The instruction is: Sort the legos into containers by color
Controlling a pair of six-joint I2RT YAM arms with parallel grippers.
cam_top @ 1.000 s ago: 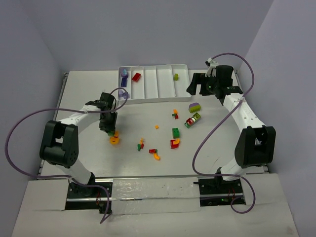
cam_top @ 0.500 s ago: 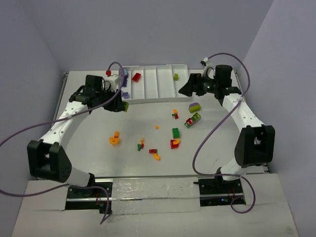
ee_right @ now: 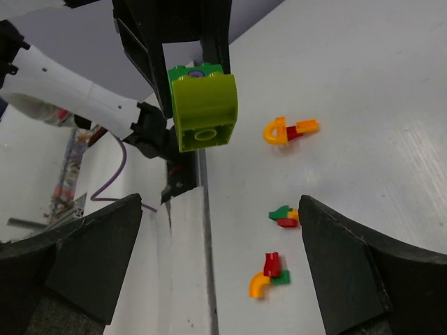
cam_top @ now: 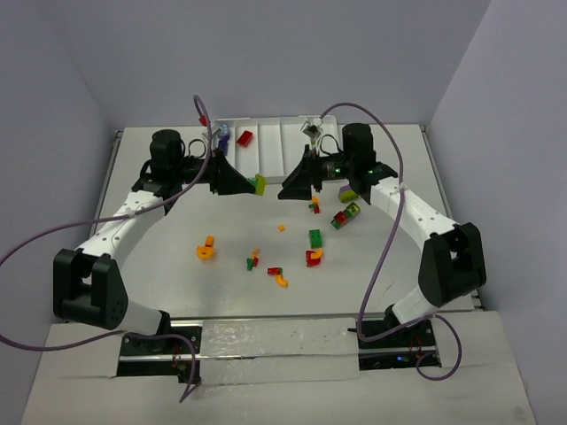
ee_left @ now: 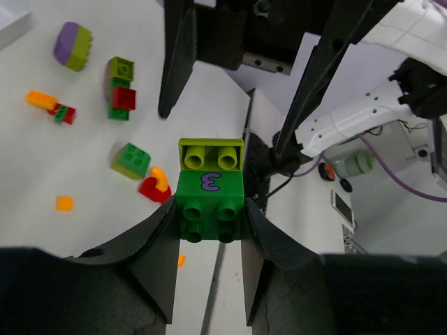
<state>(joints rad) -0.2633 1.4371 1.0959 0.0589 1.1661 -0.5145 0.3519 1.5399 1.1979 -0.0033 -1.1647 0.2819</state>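
Observation:
My left gripper is shut on a dark green lego with a lime green lego stuck to its far end, held above the table in front of the white tray of containers. Its jaws press the dark green brick's two sides. My right gripper faces it from the right, open and empty, a short gap away. In the right wrist view the lime end hangs ahead of the wide jaws. A purple lego and a red one lie in the tray.
Loose legos are scattered on the table: an orange and yellow ring, a green brick, a red and yellow piece, small mixed clusters, a purple and lime piece, a green and red stack.
My left arm lifted the green pair off the table's left side and carried it right, in front of the tray. My right arm swung left from the tray's right end to face it.

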